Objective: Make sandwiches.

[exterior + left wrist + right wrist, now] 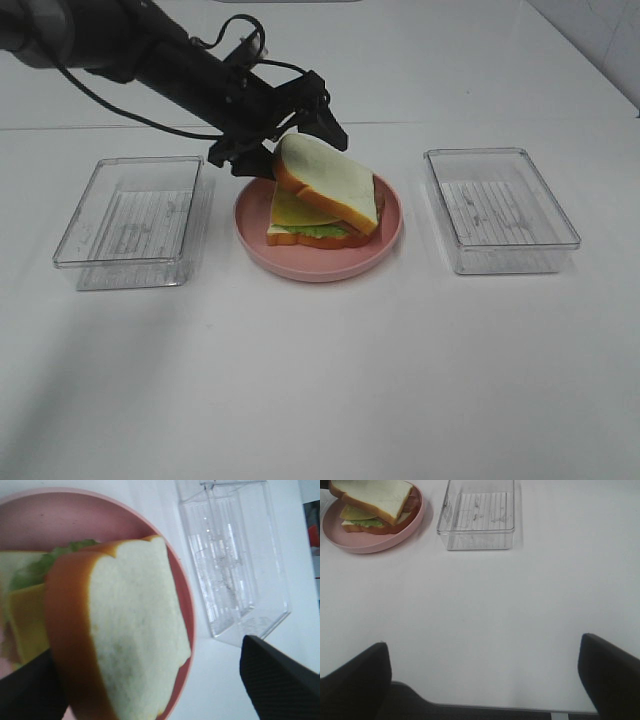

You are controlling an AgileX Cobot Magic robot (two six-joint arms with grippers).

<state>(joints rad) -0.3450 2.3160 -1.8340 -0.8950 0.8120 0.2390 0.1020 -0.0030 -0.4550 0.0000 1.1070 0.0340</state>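
**Top slice going on**

The left gripper (283, 133), jaws spread wide around the top bread slice (325, 182), should ease back without dragging it. The sandwich (322, 208) sits on the pink plate (390, 235), centre frame. The slice tilts, high end upper left, long axis running to lower right (cheese (295, 208) peeking out). The right gripper (485, 680) idles open.

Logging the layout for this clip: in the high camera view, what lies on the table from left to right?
Left clear tray → pink plate holding the sandwich → right clear tray.
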